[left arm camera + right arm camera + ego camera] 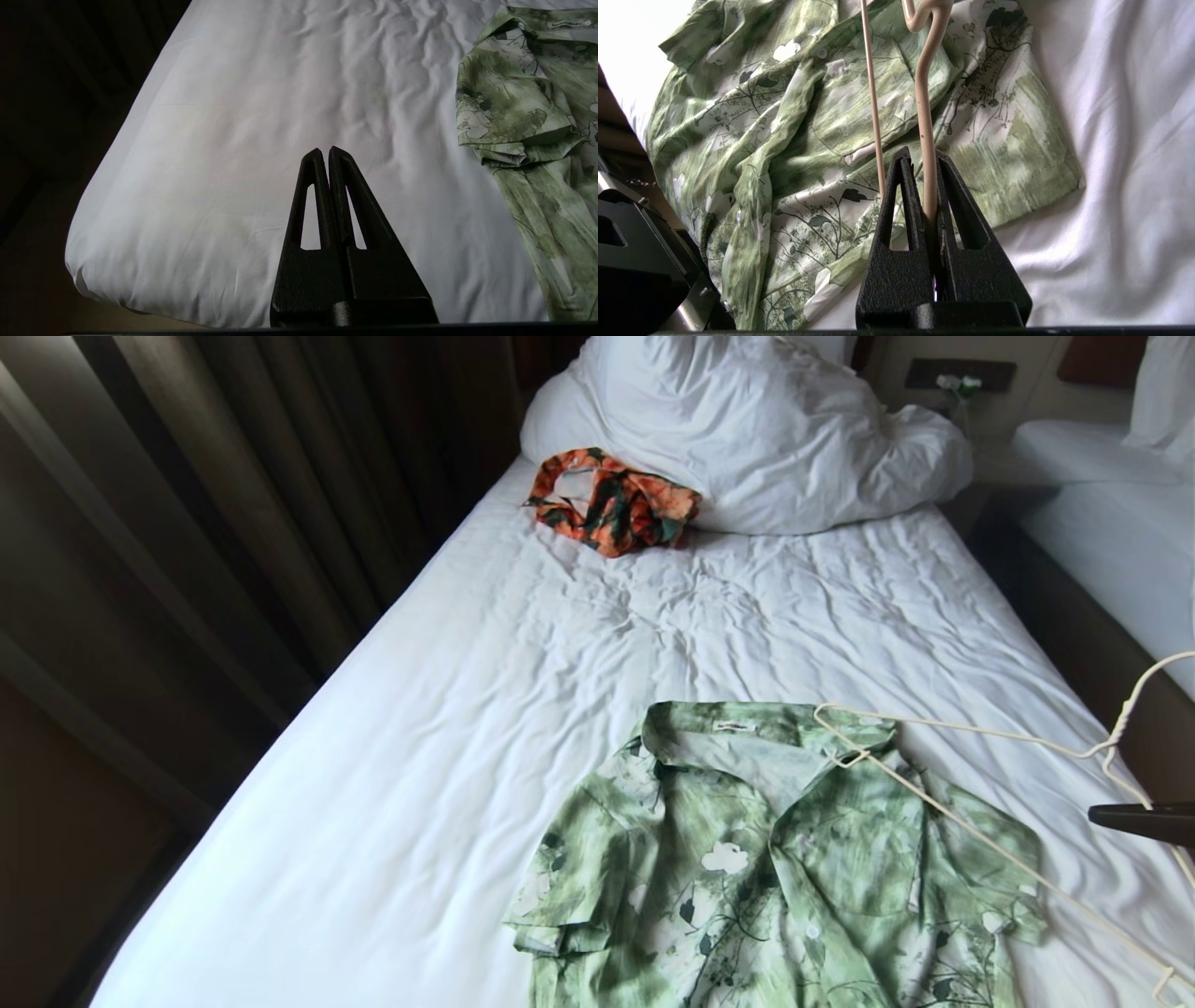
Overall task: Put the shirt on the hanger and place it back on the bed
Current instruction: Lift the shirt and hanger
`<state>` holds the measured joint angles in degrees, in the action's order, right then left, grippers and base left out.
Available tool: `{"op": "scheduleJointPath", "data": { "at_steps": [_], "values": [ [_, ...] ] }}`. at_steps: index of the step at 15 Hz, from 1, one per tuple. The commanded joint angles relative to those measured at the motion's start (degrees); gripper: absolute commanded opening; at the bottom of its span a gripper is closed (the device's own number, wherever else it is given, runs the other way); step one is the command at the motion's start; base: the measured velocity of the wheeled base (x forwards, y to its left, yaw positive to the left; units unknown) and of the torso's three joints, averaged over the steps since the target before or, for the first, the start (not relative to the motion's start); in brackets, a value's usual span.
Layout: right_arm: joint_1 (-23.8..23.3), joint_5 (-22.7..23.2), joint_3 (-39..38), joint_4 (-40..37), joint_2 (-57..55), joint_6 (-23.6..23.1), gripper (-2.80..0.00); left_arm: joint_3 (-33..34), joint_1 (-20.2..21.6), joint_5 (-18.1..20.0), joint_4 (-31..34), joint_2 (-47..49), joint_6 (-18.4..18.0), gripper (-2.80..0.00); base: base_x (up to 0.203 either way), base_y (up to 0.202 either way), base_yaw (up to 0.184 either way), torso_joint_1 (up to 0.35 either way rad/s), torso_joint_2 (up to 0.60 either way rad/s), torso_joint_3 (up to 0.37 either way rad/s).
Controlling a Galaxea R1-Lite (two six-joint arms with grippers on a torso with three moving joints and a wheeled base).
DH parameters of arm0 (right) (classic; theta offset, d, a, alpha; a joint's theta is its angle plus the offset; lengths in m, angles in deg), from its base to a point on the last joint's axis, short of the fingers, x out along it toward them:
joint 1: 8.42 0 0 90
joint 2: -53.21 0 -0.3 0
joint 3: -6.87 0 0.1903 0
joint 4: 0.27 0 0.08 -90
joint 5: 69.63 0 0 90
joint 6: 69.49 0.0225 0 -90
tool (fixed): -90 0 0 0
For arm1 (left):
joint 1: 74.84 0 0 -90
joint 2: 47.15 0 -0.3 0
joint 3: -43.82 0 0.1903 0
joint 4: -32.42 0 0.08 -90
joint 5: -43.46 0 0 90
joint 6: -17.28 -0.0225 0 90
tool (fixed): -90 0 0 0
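Observation:
The green flowered shirt (775, 868) lies flat and open on the white bed (560, 644), collar toward the pillows. The cream wire hanger (990, 735) is tilted above the shirt's right shoulder, one corner at the collar and its hook up at the right edge. My right gripper (1102, 815) comes in from the right edge. In the right wrist view the right gripper (924, 156) is shut on one wire of the hanger (923, 116), above the shirt (784, 140). My left gripper (325, 150) is shut and empty over bare sheet, left of the shirt's sleeve (514, 107).
An orange-and-green garment (611, 504) lies against the bunched white duvet (747, 429) at the head of the bed. A second white bed (1120, 541) stands to the right across a dark gap. Dark curtains (187, 523) hang along the left side.

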<state>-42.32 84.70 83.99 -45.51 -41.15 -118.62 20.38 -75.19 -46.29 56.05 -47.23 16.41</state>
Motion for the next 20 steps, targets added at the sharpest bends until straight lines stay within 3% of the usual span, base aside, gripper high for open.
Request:
{"op": "scheduleJointPath", "data": {
  "at_steps": [1,6,9,11,14,17,20],
  "values": [
    [0.84,1.85,0.13,0.86,0.48,-0.84,-2.80,-0.01,0.00,0.02,0.00,0.07,-0.01,-2.80,0.000,0.000,0.000,0.000,0.00,0.000],
    [9.58,3.00,0.49,9.10,0.49,-1.16,-2.80,0.03,0.00,0.02,0.00,0.07,-0.01,-2.80,0.000,0.000,0.000,0.000,0.00,0.000],
    [14.33,4.27,0.55,18.75,-0.39,-1.06,-2.80,0.02,0.00,0.02,0.00,0.07,-0.01,-2.80,0.000,0.000,0.000,0.000,0.00,0.000],
    [15.43,5.11,0.64,23.27,-2.54,-1.02,-2.80,0.07,0.00,0.02,0.00,0.07,-0.01,-2.80,0.000,0.000,0.000,0.000,0.00,0.000],
    [15.71,10.05,0.66,28.80,-4.70,1.97,-2.80,-0.01,0.00,0.02,0.00,0.07,-0.01,-2.80,0.000,0.000,0.000,0.000,0.00,0.000],
    [15.16,14.96,0.47,29.00,-4.31,2.64,-2.80,0.05,0.00,0.02,0.00,0.07,-0.01,-2.80,0.000,0.000,0.000,0.000,0.00,0.000],
    [14.38,16.35,0.66,29.09,-3.46,2.70,-2.80,0.07,0.00,0.02,0.00,0.07,-0.10,-2.80,0.000,0.000,0.000,0.000,0.00,0.000]
  ]
}}
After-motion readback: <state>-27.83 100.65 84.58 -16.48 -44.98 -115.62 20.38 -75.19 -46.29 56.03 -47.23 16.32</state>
